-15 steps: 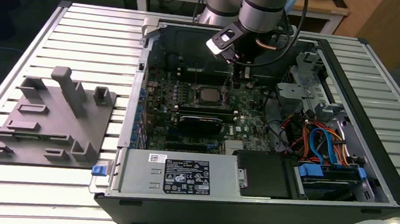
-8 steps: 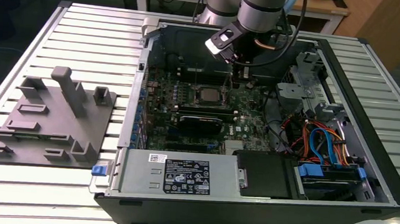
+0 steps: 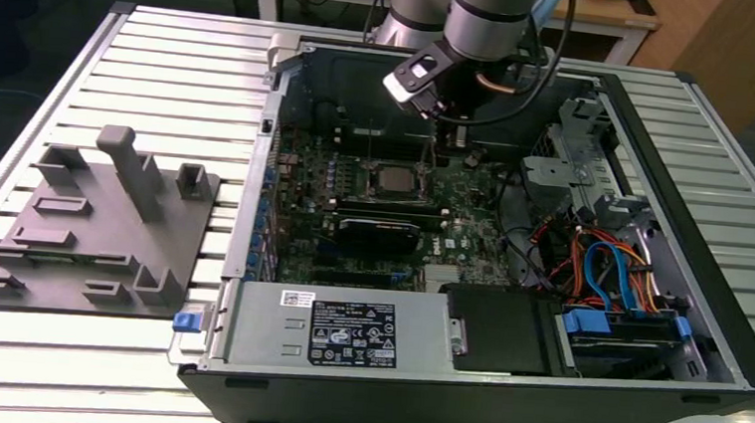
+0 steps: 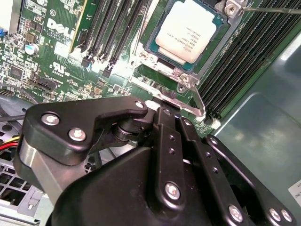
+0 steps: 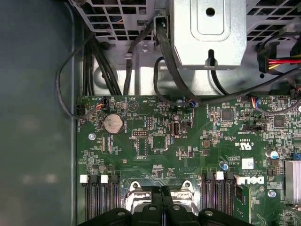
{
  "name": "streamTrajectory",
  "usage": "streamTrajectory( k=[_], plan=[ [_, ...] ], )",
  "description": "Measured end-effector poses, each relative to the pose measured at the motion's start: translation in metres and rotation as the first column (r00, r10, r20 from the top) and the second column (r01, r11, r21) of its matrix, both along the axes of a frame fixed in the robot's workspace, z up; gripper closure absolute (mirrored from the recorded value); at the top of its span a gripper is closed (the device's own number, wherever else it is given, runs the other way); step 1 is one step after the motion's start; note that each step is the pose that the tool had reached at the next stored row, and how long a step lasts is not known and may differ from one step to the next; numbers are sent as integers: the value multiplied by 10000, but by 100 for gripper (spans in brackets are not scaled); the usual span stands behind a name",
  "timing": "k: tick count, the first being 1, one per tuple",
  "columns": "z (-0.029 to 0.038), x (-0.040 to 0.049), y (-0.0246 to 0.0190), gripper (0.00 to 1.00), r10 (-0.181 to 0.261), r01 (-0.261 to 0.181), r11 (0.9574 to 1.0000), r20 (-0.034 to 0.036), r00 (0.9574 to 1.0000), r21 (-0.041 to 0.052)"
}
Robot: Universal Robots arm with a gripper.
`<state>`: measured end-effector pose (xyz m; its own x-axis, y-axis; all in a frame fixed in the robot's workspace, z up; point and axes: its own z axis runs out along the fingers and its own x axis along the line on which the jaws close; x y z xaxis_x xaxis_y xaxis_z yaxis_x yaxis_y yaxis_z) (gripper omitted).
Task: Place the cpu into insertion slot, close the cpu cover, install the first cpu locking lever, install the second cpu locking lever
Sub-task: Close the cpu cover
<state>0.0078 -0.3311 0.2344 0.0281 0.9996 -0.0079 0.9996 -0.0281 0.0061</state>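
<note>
Off to the exterior view's left, a grey moulded fixture [image 3: 91, 221] sits on the slatted surface [image 3: 163, 47], well apart from the open computer case [image 3: 728, 326]. Inside the case, on the green motherboard [image 3: 311, 207], the cpu [image 4: 186, 30] lies flat in its socket with its pale metal face up. The cpu cover [image 4: 160, 66] appears to be still raised at the socket's side, with the chip's edges uncovered.

I judge the chip light, stiff and delicate on its underside, fit to be held only by its side edges. The cover is thin, springy sheet metal, best pressed on its rim and not through the window.

The tool [image 4: 162, 109] hangs just beside the socket's near edge, fingers drawn together with nothing visibly between them. A thin lever rod [image 4: 273, 9] passes the socket's far corner. It is probably sprung wire, smooth and apt to slip off a finger.

Memory slots [image 4: 244, 56] crowd both flanks of the socket, leaving little room. Further to the exterior view's right, a metal drive cage [image 3: 560, 169] and loose blue and orange cables [image 3: 607, 272] lie near the arm
</note>
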Motion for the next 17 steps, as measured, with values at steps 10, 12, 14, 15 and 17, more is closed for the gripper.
streamTrajectory(
  k=[10,12,14,15,17],
  plan=[
    [-2,-82,0,90,0,0,10000,-1,10000,-1],
    [-3,-104,0,90,-1,1,10000,0,10000,0],
    [-8,-141,1,90,0,0,10000,1,10000,3],
    [-12,-164,1,90,0,0,10000,1,10000,3],
    [-21,-219,0,90,0,0,10000,0,10000,1]
  ],
)
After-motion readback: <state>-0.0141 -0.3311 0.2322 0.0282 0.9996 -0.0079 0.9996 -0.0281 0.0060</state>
